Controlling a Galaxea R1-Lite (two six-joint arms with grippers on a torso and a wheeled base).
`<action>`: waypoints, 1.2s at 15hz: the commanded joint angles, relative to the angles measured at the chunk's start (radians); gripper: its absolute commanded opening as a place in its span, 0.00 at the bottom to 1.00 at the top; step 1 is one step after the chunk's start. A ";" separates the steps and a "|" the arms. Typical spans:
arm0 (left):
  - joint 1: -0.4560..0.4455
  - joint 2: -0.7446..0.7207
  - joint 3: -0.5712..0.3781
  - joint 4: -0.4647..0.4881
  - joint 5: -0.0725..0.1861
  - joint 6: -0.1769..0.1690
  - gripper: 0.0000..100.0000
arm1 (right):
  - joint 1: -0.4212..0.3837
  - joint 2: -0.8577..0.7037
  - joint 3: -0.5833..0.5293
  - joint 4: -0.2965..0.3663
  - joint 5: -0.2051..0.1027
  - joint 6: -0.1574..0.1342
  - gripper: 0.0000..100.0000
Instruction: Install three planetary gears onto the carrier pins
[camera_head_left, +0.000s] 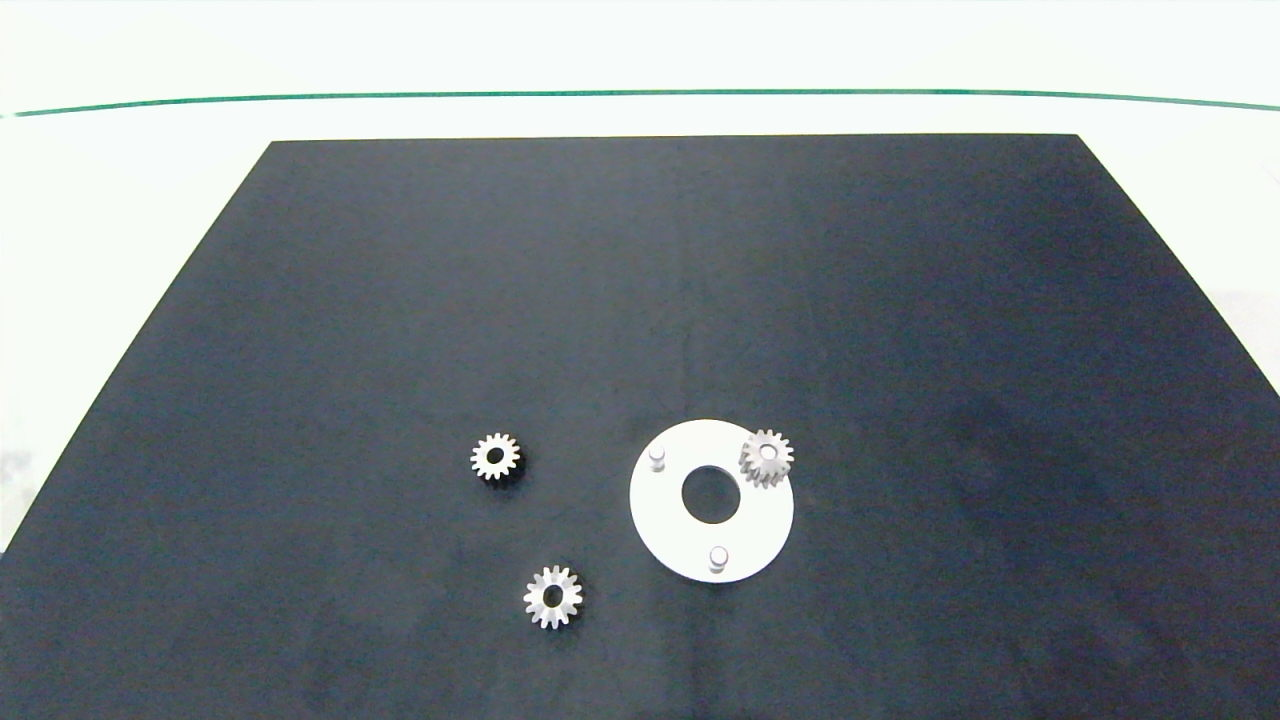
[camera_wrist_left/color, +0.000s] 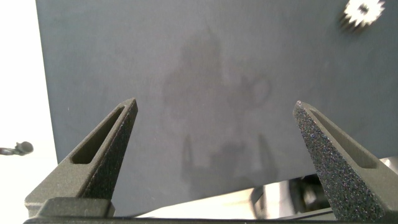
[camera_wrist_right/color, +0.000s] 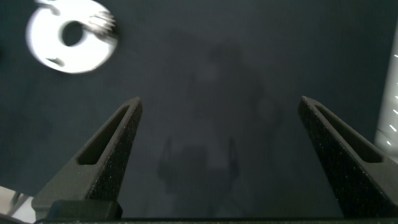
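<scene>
The white round carrier disc (camera_head_left: 662, 515) lies on the black mat, front centre. Two bare carrier pins stand on it, one at the far left (camera_head_left: 657, 457) and one at the near edge (camera_head_left: 718, 558). One planetary gear (camera_head_left: 767, 458) sits at the disc's far right, slightly tilted, where it hides any pin beneath. Two more gears lie loose on the mat left of the disc, one farther back (camera_head_left: 496, 457) and one nearer (camera_head_left: 553, 597). Neither arm shows in the head view. My left gripper (camera_wrist_left/color: 214, 102) is open above bare mat, a loose gear (camera_wrist_left/color: 364, 10) beyond it. My right gripper (camera_wrist_right/color: 221, 99) is open, the disc (camera_wrist_right/color: 46, 46) and its gear (camera_wrist_right/color: 101, 23) ahead.
The black mat (camera_head_left: 400, 300) covers most of the white table (camera_head_left: 120, 200). A green line (camera_head_left: 640, 94) runs along the far side. In the left wrist view the mat's edge and white table (camera_wrist_left/color: 18, 74) show beside the gripper.
</scene>
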 joint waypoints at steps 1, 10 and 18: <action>-0.109 0.175 0.078 -0.099 -0.006 0.027 1.00 | -0.212 -0.396 0.045 0.141 -0.014 0.001 1.00; -0.442 0.607 0.248 -0.652 0.012 0.124 1.00 | -0.323 -0.456 0.031 0.169 -0.010 -0.048 1.00; -0.736 0.925 0.150 -0.846 0.207 0.090 1.00 | -0.333 -0.454 0.033 0.181 -0.010 -0.046 1.00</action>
